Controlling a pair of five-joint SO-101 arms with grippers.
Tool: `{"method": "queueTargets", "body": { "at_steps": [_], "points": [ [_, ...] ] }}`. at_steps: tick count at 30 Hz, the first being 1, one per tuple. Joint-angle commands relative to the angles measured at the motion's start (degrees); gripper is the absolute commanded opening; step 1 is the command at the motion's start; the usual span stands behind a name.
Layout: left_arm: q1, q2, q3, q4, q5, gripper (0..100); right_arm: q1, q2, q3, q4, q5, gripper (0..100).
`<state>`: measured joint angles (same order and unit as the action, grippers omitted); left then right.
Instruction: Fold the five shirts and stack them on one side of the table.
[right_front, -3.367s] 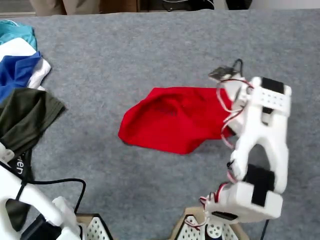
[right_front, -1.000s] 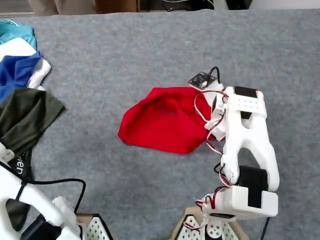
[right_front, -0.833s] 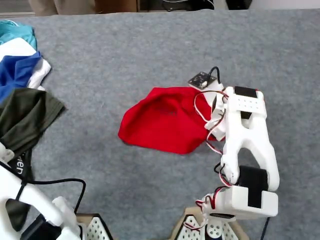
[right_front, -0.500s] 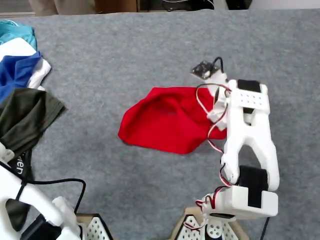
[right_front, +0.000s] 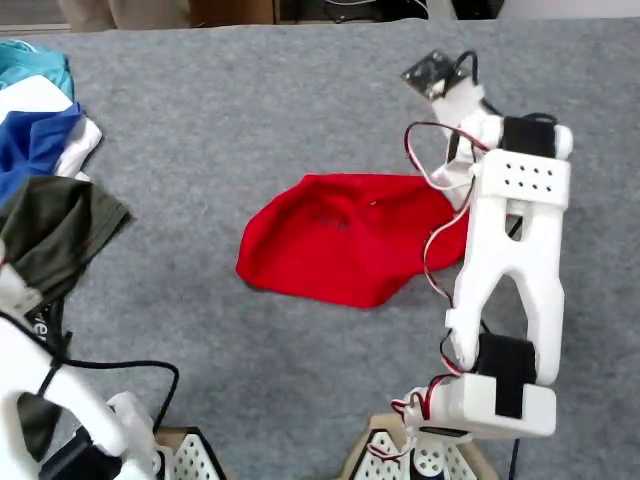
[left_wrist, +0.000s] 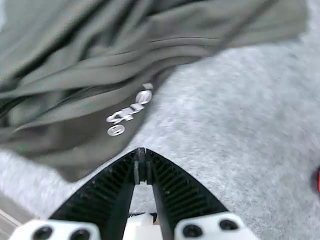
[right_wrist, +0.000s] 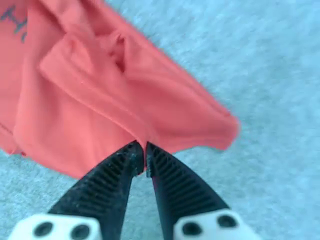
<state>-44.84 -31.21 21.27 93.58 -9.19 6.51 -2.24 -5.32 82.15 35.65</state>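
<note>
A red shirt (right_front: 345, 240) lies crumpled in the middle of the grey table. My right arm (right_front: 510, 250) stands over its right edge. In the right wrist view my right gripper (right_wrist: 141, 151) is shut above a fold of the red shirt (right_wrist: 85, 100), and the cloth lies on the table. At the left edge lie a dark olive shirt (right_front: 50, 235), a blue shirt (right_front: 35, 145), a white shirt (right_front: 35, 98) and a teal shirt (right_front: 35, 65). My left gripper (left_wrist: 141, 162) is shut on nothing, just beside the olive shirt (left_wrist: 125, 75).
My left arm (right_front: 50, 410) sits low at the near left corner with a black cable (right_front: 120, 365) looping from it. Both arm bases (right_front: 420, 455) stand at the near edge. Bare grey table (right_front: 250, 110) stretches along the far side.
My right arm has risen and swung toward the far side, leaving the red shirt on the table. The left arm has shifted slightly.
</note>
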Motion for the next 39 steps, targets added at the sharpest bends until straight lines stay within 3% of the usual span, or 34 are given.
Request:
{"method": "queueTargets", "body": {
  "at_steps": [1, 7, 13, 16, 21, 29, 39],
  "points": [
    [11.34, 0.22, 0.35, -1.85, 3.60, 2, 0.57, -5.14, -4.53, 0.26, -0.70, 0.5],
    [26.37, 3.47, 3.16, -11.87, 12.84, 4, 0.84, -5.93, -4.35, -3.60, -0.79, 0.5],
    [32.88, 11.12, 3.43, -15.03, 25.14, 30, 2.24, -5.93, -1.54, -11.60, -4.31, 0.5],
    [38.15, 14.37, 3.34, -15.30, 30.59, 33, 3.91, -5.85, 2.07, -15.65, -4.92, 0.5],
    [48.53, 19.91, 1.49, -16.97, 31.21, 33, 6.46, -5.85, 11.03, -25.32, -7.74, 0.5],
    [56.00, 31.25, 2.29, -23.03, 31.21, 33, 8.04, -5.85, 25.63, -47.03, -16.09, 0.5],
    [58.55, 38.46, 2.11, -26.46, 31.21, 33, 8.04, -5.85, 26.15, -47.91, -16.00, 0.5]
  ]
}}
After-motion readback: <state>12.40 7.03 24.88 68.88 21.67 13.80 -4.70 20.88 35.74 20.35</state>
